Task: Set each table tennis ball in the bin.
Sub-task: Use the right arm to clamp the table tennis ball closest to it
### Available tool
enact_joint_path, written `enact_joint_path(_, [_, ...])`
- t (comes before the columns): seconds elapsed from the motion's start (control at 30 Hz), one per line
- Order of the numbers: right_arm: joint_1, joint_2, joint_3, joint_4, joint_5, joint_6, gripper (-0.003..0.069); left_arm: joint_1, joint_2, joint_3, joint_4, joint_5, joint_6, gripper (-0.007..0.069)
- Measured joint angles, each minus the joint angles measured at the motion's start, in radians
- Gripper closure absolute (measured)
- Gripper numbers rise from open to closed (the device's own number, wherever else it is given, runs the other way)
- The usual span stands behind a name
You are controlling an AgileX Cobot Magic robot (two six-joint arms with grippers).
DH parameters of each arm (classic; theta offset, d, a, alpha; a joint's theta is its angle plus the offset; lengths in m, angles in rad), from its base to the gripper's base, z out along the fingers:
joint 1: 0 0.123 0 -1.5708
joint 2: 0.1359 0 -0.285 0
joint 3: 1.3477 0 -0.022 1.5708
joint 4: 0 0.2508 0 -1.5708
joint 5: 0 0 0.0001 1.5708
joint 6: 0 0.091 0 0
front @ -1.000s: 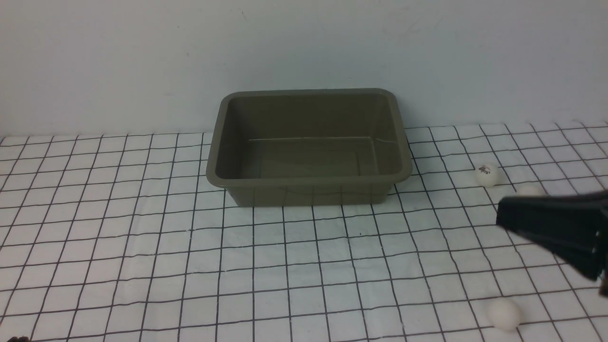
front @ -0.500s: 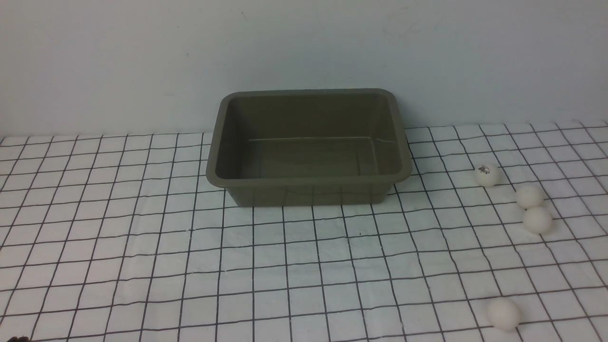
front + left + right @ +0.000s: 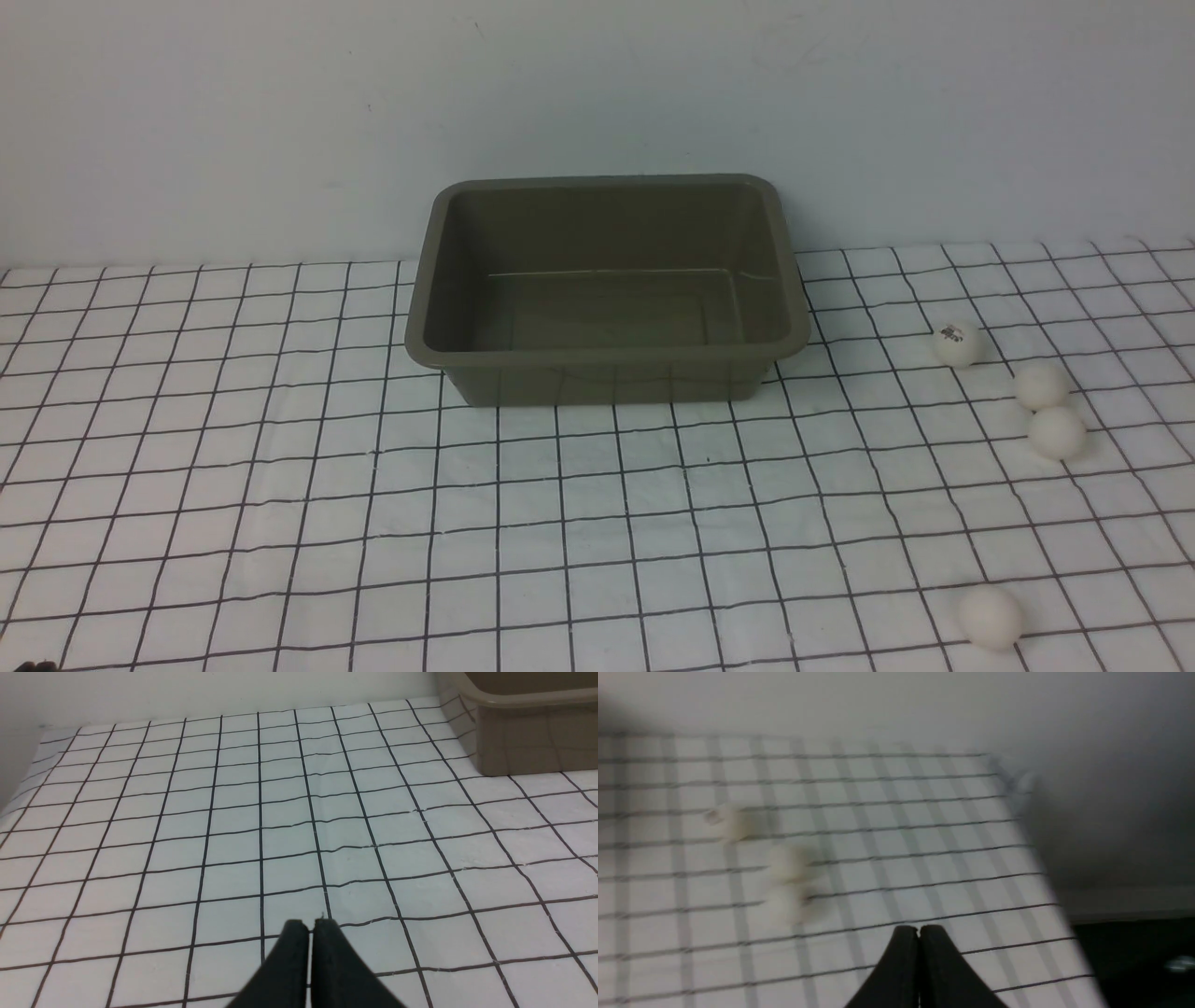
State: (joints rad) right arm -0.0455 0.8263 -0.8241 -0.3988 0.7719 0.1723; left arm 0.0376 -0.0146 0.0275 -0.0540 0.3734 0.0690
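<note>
**Four loose balls, an empty bin, both sets of jaws shut**

All four balls sit on the checked surface [image 3: 280, 467], to the right of the bin [image 3: 607, 356], and nothing is in the bin. The ball with the dark logo [image 3: 958, 343] is nearest to it. Two plain ones, the middle ball [image 3: 1041, 385] and its neighbour [image 3: 1057, 432], lie a little nearer and further right, touching or almost touching. The last ball [image 3: 991, 616] lies well apart from them, at the near right.

The main risk is probably rolling. These balls look light and perfectly round, so a glancing touch would likely send one off across the surface. The right wrist view shows the surface's right edge not far beyond the group, and a nudged ball could run over it. The touching pair is the awkward case, since closing on one may knock the other away. A grip off the ball's middle could also squeeze it out sideways.

The left arm's jaws are pressed together with nothing between them, over bare surface left of the bin. The right arm's jaws are also together and empty. Their view is smeared, and three pale blobs lie beyond the tips. Neither set touches a ball, and they would need to part before coming down on one.
</note>
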Motion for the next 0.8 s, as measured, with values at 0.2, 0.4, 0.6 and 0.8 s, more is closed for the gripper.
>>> enact_joint_path(0.2, [0.0,0.045,0.0,0.553,0.06,-0.451,0.067,0.0,0.0,0.0,0.0,0.0,0.0,0.0629])
enact_joint_path(0.4, [0.006,0.159,0.0,0.689,0.153,-0.54,0.067,0.0,0.0,0.0,0.0,0.0,0.0,0.0629])
enact_joint_path(0.6, [0.149,0.302,0.0,0.684,0.161,-0.534,0.067,0.0,0.0,0.0,0.0,0.0,0.0,0.0629])
enact_joint_path(0.8, [0.287,0.387,0.0,0.557,0.122,-0.377,0.067,0.0,0.0,0.0,0.0,0.0,0.0,0.0629])
